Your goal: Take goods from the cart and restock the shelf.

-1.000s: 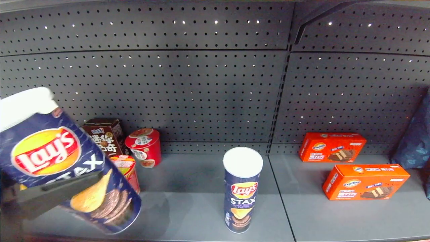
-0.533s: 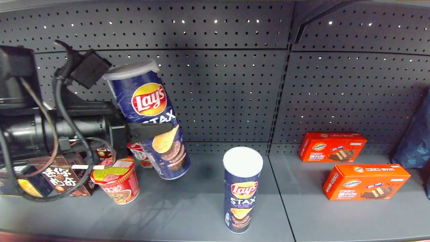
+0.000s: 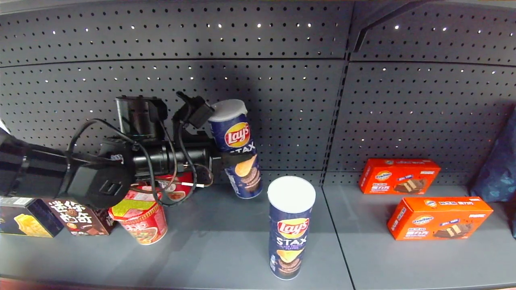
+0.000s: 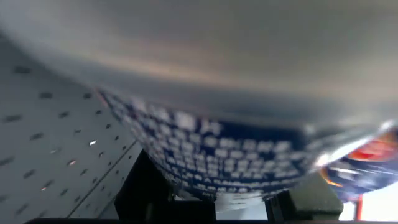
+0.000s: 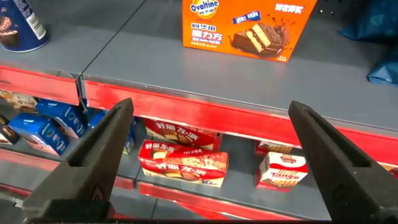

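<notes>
Clamped the blue chip canister (image 3: 237,135) at mid-body with the left jaws, probably to keep it balanced and leave its base free for setting down. Held it at frame centre, slightly tilted, low over the shelf (image 3: 217,249), just behind its upright twin canister (image 3: 291,229), seemingly to start a row. Had the right jaws spread wide, empty. Dark blue tube, pale lid, red-and-yellow logo, chips pictured below.

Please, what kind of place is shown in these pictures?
Most likely a supermarket aisle: a grey shelf with a perforated back panel, packaged snacks such as the standing chip can and orange cake boxes, and more boxed goods on a lower shelf.
</notes>
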### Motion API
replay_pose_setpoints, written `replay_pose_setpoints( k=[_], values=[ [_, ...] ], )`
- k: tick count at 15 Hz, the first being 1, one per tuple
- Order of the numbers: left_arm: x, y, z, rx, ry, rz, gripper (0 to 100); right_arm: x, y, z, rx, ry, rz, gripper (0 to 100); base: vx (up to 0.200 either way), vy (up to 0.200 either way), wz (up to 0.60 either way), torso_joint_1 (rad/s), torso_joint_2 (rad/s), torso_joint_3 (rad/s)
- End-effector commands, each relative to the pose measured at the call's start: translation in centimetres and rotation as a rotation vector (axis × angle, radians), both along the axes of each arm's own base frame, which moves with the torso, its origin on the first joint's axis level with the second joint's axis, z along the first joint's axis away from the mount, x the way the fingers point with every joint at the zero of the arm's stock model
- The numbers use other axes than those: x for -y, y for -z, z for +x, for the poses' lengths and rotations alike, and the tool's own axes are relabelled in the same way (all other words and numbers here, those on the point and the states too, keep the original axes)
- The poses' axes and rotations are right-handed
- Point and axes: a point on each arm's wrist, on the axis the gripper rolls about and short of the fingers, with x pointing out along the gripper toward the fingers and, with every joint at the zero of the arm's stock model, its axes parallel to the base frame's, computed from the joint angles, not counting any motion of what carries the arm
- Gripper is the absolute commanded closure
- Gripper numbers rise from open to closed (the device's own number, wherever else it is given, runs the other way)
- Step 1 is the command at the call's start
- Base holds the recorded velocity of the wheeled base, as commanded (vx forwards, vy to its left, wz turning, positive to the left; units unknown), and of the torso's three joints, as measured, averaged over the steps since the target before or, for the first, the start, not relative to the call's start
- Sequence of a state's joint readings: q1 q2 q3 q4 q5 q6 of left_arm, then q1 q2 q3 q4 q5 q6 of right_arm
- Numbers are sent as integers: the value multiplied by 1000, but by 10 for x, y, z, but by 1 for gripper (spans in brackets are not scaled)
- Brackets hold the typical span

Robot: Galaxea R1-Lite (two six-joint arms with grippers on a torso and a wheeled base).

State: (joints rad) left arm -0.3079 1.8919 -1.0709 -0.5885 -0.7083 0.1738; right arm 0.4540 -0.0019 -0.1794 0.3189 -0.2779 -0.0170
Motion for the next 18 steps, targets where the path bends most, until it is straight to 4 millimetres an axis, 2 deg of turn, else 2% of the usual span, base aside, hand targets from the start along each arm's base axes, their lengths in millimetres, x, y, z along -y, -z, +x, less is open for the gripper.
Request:
replay_pose_setpoints(
  k=[1,10,15,18],
  values=[
    [8,24,20,-40,9,19,100,0,0,0,-2,0,-1,0,0,0,0,0,0,0],
    [36,31,51,7,81,109,100,0,1,0,-3,0,0,0,0,0,0,0,0,0],
    [57,39,58,10,119,109,100,0,0,0,-2,0,1,0,0,0,0,0,0,0],
    [60,44,59,2,124,112,100,0,0,0,-2,0,1,0,0,0,0,0,0,0]
  ],
)
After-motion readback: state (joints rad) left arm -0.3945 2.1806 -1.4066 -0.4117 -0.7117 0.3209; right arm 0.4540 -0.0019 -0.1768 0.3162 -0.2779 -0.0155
